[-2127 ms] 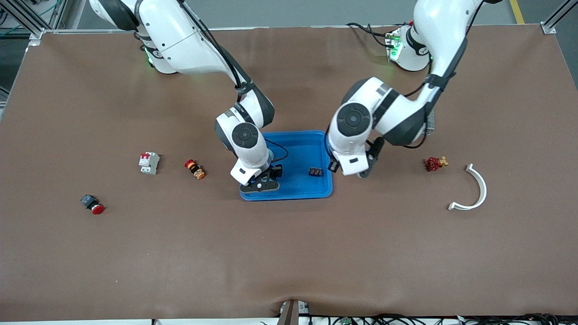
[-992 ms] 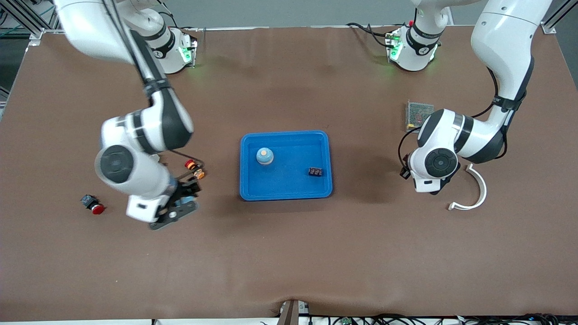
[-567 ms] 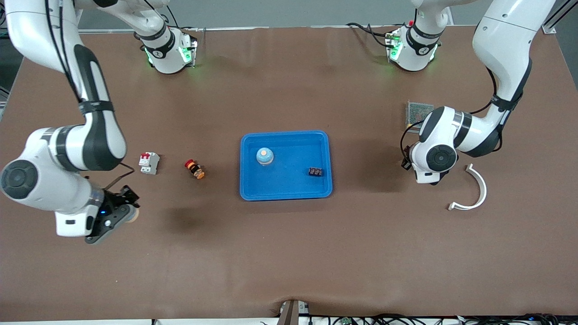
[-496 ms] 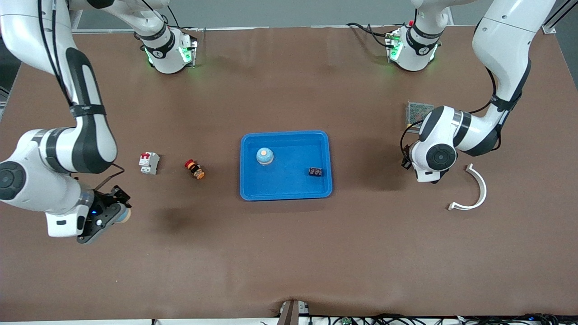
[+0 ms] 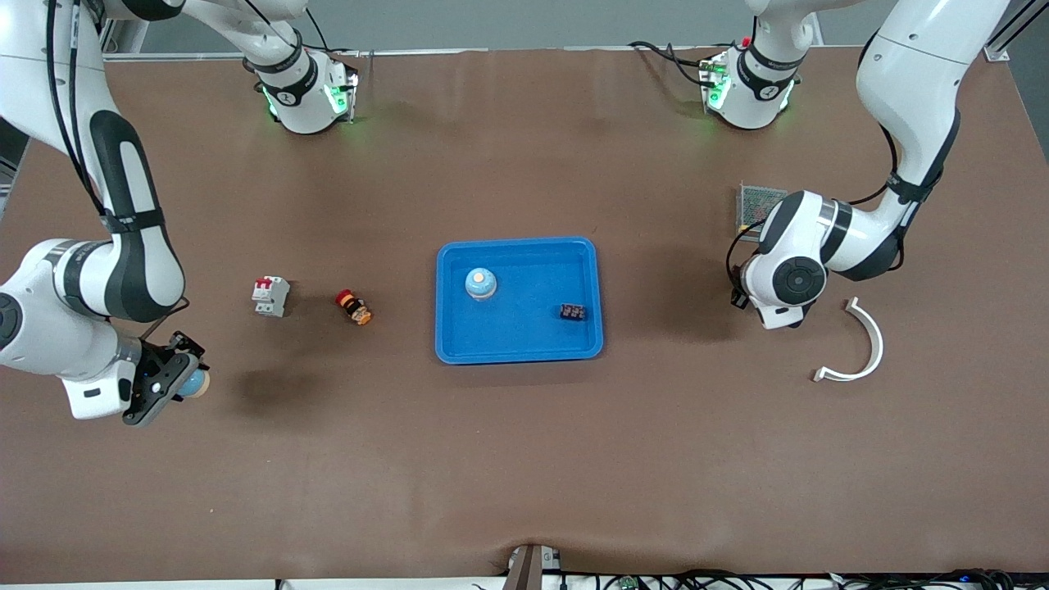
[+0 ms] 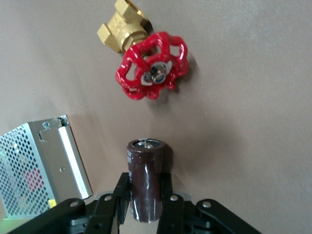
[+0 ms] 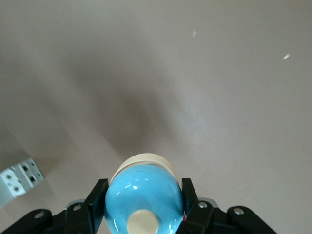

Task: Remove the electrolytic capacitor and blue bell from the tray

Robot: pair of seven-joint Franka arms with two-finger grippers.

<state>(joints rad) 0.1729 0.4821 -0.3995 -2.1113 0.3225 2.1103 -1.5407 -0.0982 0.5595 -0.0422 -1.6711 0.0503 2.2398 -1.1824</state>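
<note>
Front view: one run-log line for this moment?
left gripper: shut on capacitor, beside valve | right gripper: shut on bell, over table at right arm's end | tray: second bell, black part

Front view: high above the brown cloth-covered surface [image 5: 524,459], looking steeply down toward both white arm bases, whole surface in frame around the shallow blue plastic tray [image 5: 519,348]. Left wrist view: close, aimed down past its own black jaws at the surface toward the left arm's end from the tray; perforated metal box [image 6: 34,170] shared with the front view [image 5: 760,199]. Right wrist view: close, aimed down at the surface toward the right arm's end from the tray; small white breaker block [image 7: 18,179] shared with the front view [image 5: 270,296].
</note>
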